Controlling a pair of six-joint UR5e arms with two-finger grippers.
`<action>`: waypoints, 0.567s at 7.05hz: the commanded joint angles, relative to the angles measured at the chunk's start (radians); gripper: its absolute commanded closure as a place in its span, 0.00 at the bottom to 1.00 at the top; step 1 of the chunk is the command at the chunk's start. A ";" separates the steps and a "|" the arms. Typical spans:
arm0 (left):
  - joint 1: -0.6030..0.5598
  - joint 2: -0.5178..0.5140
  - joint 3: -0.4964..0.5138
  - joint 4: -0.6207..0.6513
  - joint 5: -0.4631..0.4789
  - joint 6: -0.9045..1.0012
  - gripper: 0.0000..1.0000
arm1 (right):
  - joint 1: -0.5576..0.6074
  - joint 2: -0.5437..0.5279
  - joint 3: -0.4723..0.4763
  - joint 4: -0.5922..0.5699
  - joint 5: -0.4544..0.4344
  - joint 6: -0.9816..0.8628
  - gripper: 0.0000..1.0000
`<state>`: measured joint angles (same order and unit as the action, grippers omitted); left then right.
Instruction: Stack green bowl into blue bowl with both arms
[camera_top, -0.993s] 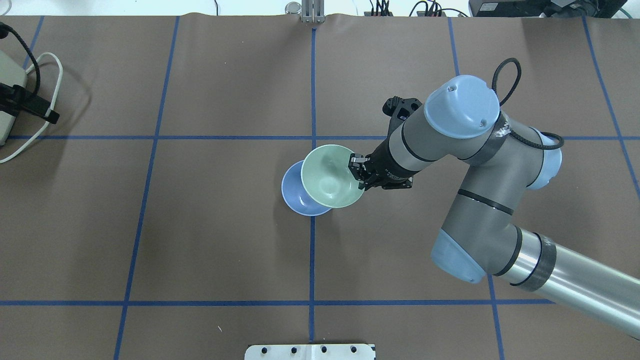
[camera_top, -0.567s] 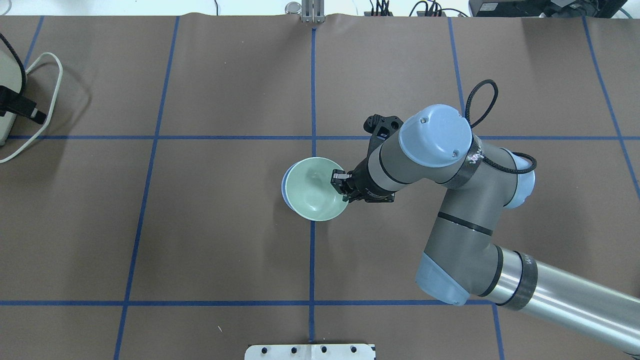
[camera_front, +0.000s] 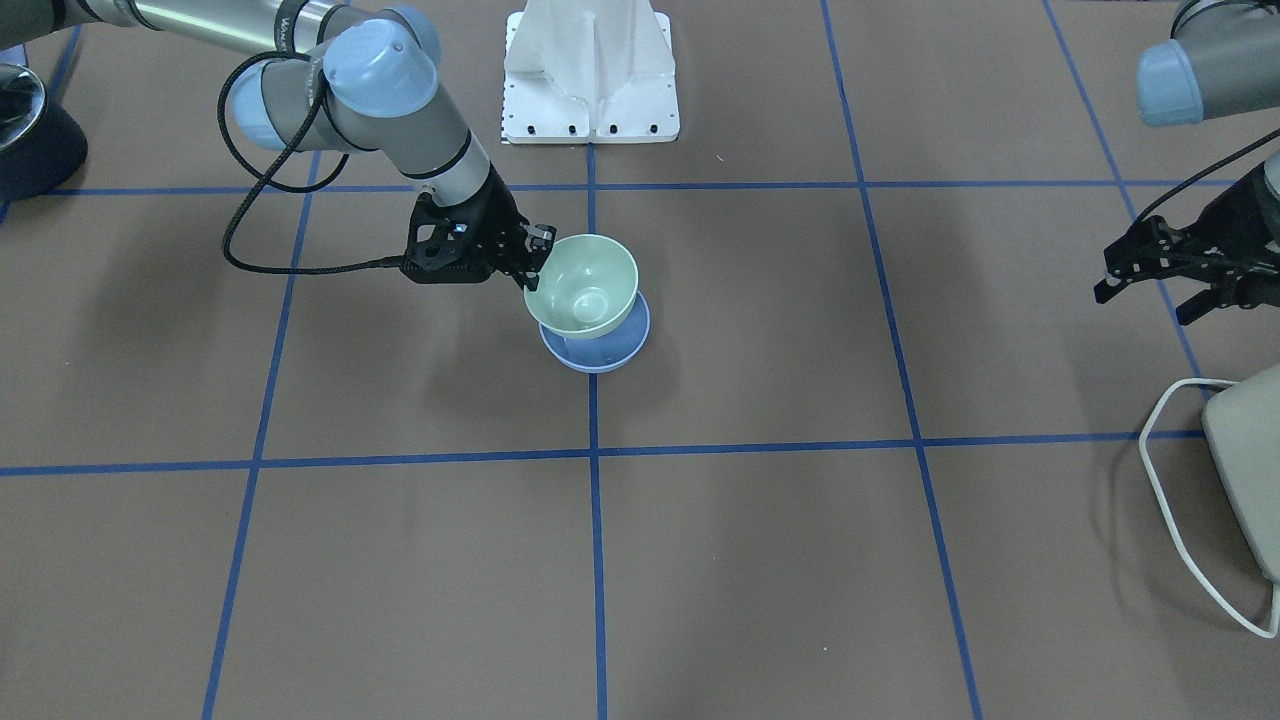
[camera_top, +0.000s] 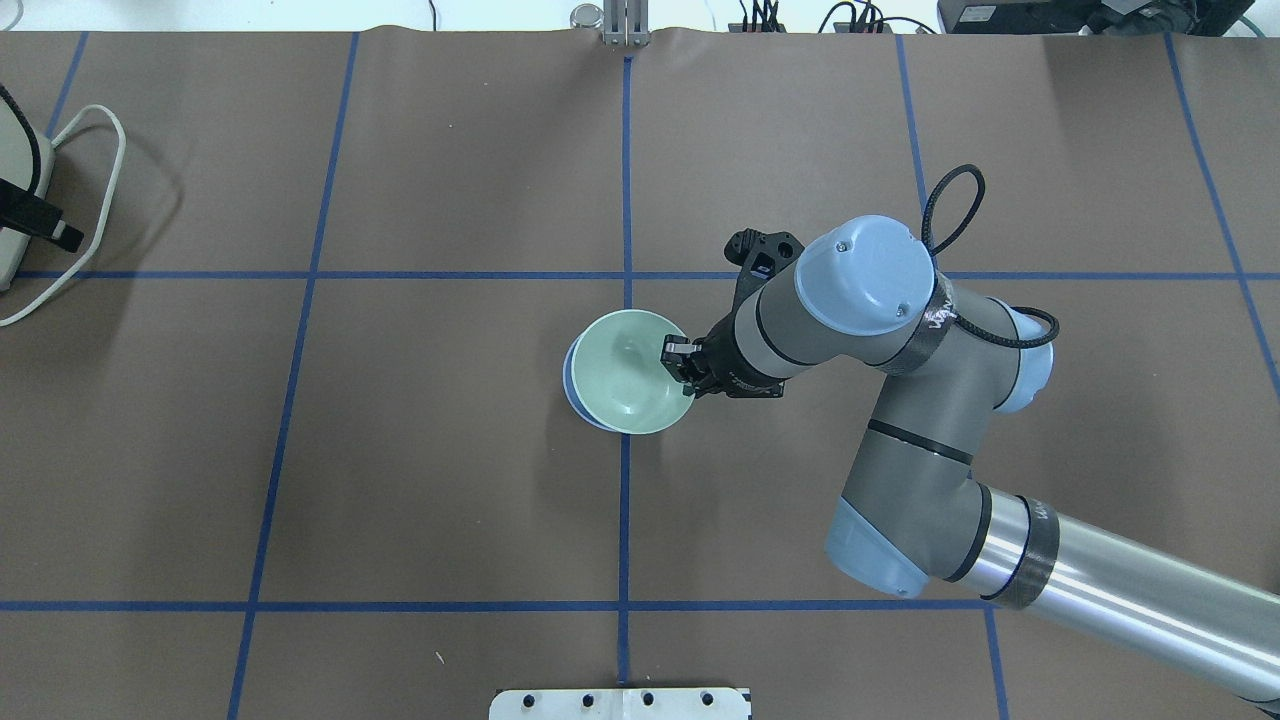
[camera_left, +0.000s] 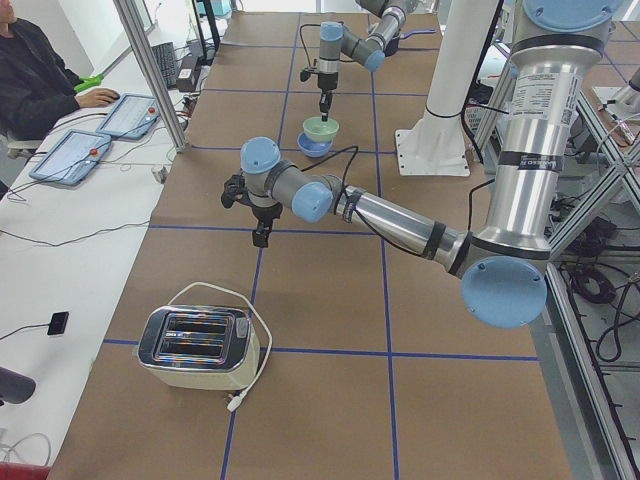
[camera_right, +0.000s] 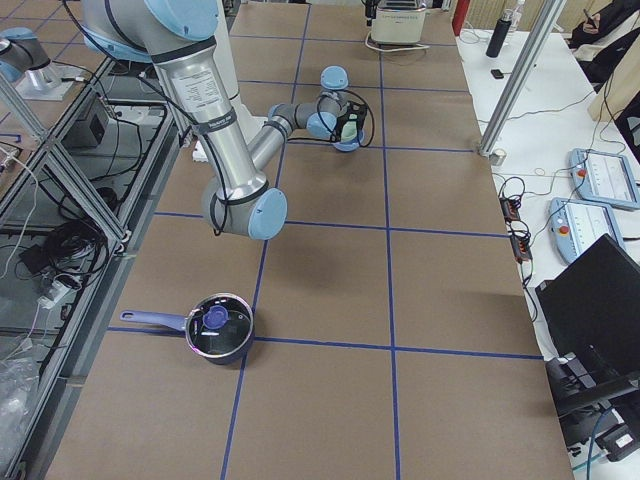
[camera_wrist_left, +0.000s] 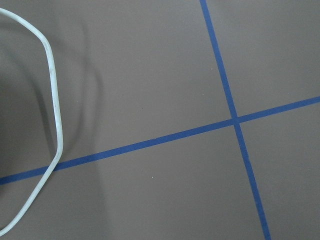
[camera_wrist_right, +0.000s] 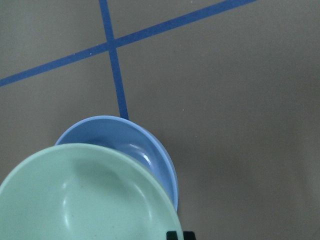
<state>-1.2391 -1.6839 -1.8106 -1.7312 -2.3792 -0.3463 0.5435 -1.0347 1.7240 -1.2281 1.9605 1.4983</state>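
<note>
The pale green bowl (camera_top: 622, 372) hangs tilted directly over the blue bowl (camera_top: 569, 380), which sits on the table at the centre line and shows only as a sliver. In the front view the green bowl (camera_front: 583, 285) sits low over the blue bowl (camera_front: 600, 356); I cannot tell whether they touch. My right gripper (camera_top: 681, 366) is shut on the green bowl's rim, on its right side. The right wrist view shows the green bowl (camera_wrist_right: 85, 200) overlapping the blue bowl (camera_wrist_right: 125, 140). My left gripper (camera_front: 1142, 303) is open and empty, far off near the toaster.
A cream toaster (camera_left: 195, 345) with a white cable (camera_front: 1165, 470) stands at the table's left end. A dark pot with a lid (camera_right: 218, 330) stands at the right end. The white base pedestal (camera_front: 592, 70) is at the robot's side.
My right arm carried the green bowl left until it covers the blue bowl, and lowered it. My left gripper drew back further toward the left edge.
</note>
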 joint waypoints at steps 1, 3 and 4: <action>0.000 0.004 -0.001 -0.002 0.000 0.000 0.02 | 0.013 0.039 -0.049 0.013 0.000 0.002 1.00; 0.001 0.006 -0.001 -0.002 0.000 0.000 0.02 | 0.018 0.054 -0.067 0.013 0.000 0.002 1.00; 0.001 0.006 0.001 -0.002 0.000 0.000 0.02 | 0.020 0.053 -0.067 0.013 0.000 0.002 1.00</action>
<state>-1.2381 -1.6785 -1.8114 -1.7334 -2.3792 -0.3466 0.5607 -0.9841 1.6601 -1.2150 1.9604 1.5001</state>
